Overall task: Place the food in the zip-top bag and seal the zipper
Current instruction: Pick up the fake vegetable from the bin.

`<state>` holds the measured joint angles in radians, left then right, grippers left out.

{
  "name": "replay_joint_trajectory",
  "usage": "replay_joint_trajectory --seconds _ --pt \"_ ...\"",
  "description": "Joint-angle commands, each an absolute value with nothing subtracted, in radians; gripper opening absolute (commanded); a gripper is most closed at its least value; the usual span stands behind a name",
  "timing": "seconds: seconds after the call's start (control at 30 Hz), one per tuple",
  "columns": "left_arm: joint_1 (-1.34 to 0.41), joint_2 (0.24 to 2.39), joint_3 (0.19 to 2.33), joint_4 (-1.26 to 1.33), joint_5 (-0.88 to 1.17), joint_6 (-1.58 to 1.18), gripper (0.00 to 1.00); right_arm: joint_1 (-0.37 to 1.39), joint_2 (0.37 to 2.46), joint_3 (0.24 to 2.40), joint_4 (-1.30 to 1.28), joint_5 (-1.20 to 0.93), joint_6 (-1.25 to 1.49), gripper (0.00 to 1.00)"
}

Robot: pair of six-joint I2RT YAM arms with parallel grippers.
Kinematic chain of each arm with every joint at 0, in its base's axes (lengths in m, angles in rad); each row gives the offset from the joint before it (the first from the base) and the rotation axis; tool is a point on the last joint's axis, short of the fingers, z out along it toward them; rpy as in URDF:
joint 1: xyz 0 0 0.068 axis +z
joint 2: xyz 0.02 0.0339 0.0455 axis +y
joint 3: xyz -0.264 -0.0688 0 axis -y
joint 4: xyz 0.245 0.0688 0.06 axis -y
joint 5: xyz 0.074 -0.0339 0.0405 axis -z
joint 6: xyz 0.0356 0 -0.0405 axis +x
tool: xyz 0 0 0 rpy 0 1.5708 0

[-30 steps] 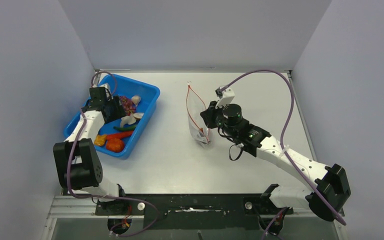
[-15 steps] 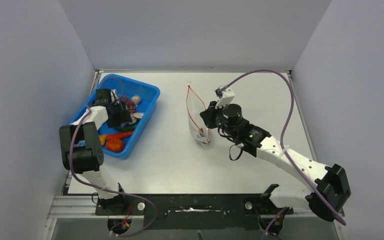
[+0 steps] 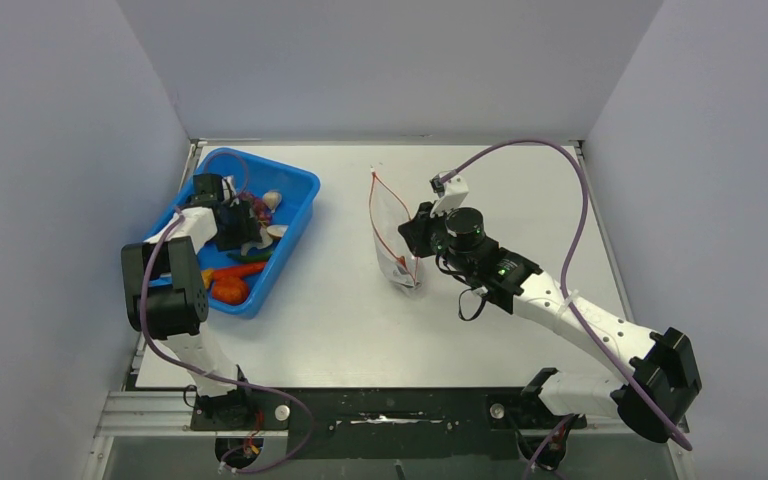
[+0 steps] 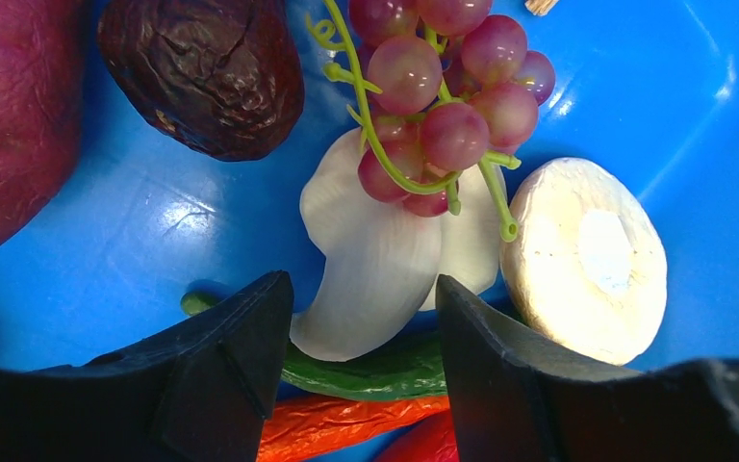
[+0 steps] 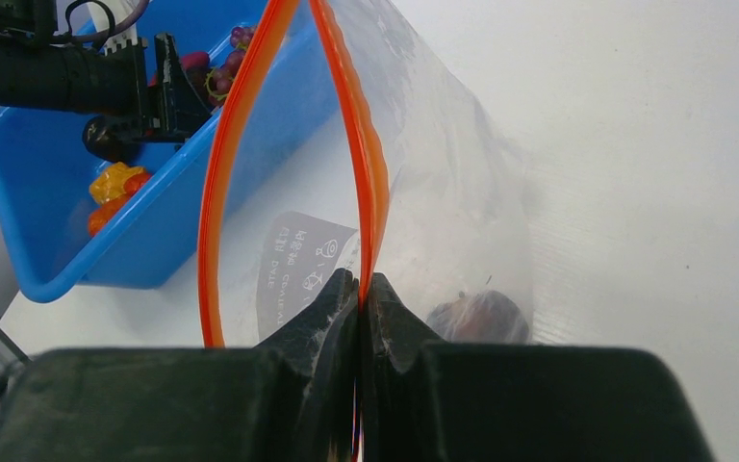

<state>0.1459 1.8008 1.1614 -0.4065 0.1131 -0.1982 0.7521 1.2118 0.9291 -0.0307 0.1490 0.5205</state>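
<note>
Left arm newly folded upright, pincer agape astride white food.

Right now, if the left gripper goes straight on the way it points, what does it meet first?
Most likely the white piece in the bin: it lies right between the fingers of the open left gripper, with the grapes over its far end. Depth is hard to judge.

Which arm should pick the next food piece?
Left. The left tool hangs open over the white garlic clove in the blue bin. The right tool is shut on the zip-top bag at its zipper, mouth open.
</note>
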Motion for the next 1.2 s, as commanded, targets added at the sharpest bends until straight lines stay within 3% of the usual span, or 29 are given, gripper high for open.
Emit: replay_joint_trajectory --seconds 0.0,0.2,0.4,1.17 --pt "0.151 1.804 1.197 -0.379 0.116 -0.185 0.53 0.747 1.196 0.967 0.034 0.142 0.529 0.00" --pt "0.150 1.805 1.200 -0.392 0.123 -0.190 0.35 0.747 1.179 0.965 0.027 0.145 0.529 0.00" --pt "0.145 1.778 1.188 -0.406 0.112 -0.190 0.26 0.747 1.164 0.950 0.024 0.147 0.536 0.00" --pt "0.109 1.390 1.063 -0.367 -0.003 -0.394 0.13 0.750 1.175 1.001 -0.047 0.150 0.553 0.00"
